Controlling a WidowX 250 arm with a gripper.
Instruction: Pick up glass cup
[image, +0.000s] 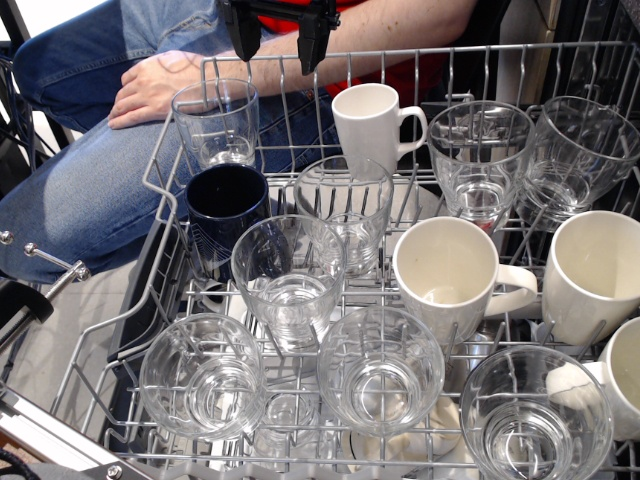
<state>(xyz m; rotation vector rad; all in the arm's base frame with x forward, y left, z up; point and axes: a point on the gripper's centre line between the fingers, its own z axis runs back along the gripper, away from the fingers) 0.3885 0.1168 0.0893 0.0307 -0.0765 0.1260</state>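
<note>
My gripper (278, 45) hangs at the top of the view, its two black fingers apart and empty, above the back of a wire dish rack (160, 150). Several glass cups stand in the rack: one at back left (216, 122) just below and left of the gripper, one in the middle (345, 205), one in front of it (288, 272), three along the front (203, 378) (380, 368) (535, 415), and two at back right (480, 155) (578, 150).
A white mug (368, 125) stands right of the gripper. A dark blue mug (226, 210) sits at left. More white mugs (450, 272) (595, 275) lie at right. A seated person's hand (150, 88) rests behind the rack.
</note>
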